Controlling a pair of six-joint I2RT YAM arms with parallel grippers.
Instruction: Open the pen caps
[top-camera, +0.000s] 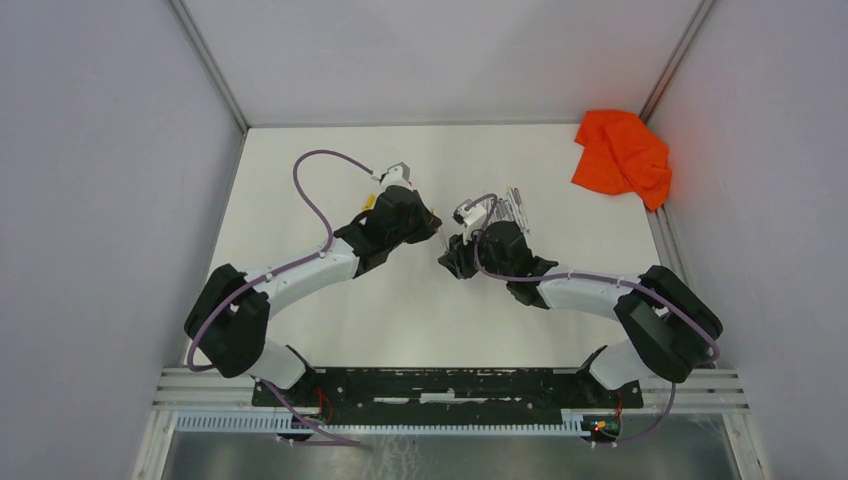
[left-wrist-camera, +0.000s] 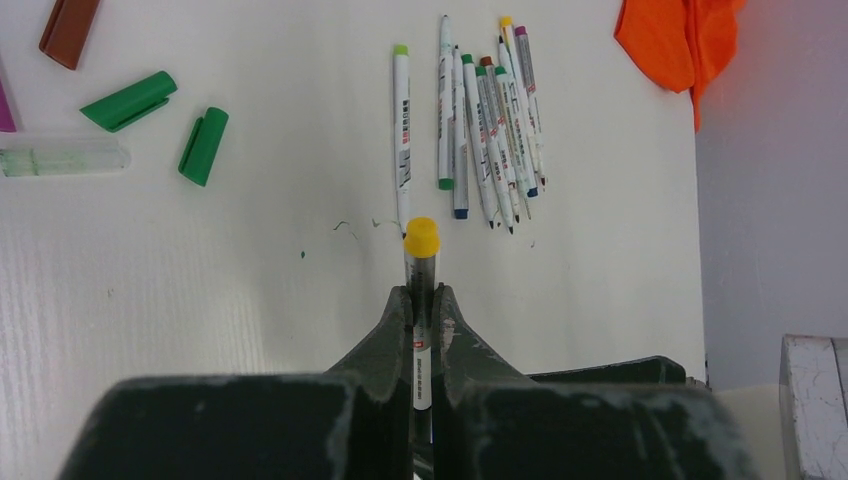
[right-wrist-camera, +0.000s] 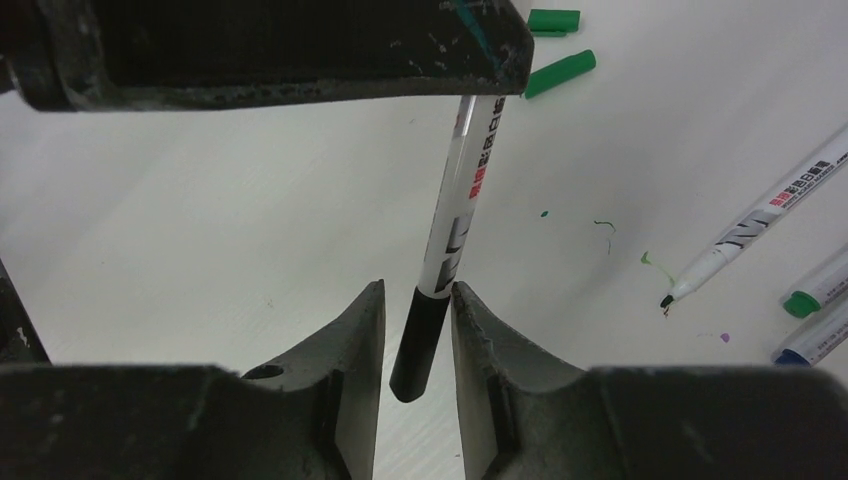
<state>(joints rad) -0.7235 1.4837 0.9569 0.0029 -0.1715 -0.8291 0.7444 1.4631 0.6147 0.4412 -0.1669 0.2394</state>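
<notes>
My left gripper (left-wrist-camera: 422, 295) is shut on a white-grey pen (left-wrist-camera: 421, 270), which sticks out ahead of the jaws and ends in a stubby yellow piece (left-wrist-camera: 422, 238). In the right wrist view a pen barrel (right-wrist-camera: 460, 200) slants down from under the left gripper. Its black cap (right-wrist-camera: 418, 340) hangs between the fingers of my right gripper (right-wrist-camera: 418, 290). That gripper is open, with a gap left of the cap; the right finger is at or near the cap's top. From above, both grippers meet mid-table (top-camera: 445, 245). Loose green caps (left-wrist-camera: 128, 100) (left-wrist-camera: 204, 145) and a brown cap (left-wrist-camera: 70, 30) lie on the table.
A pile of pens (left-wrist-camera: 490, 130) lies ahead of the left gripper, several of them uncapped, and one uncapped pen (right-wrist-camera: 750, 235) lies to the right of the right gripper. An orange cloth (top-camera: 622, 155) sits at the back right corner. Small ink marks (right-wrist-camera: 605, 228) dot the white table.
</notes>
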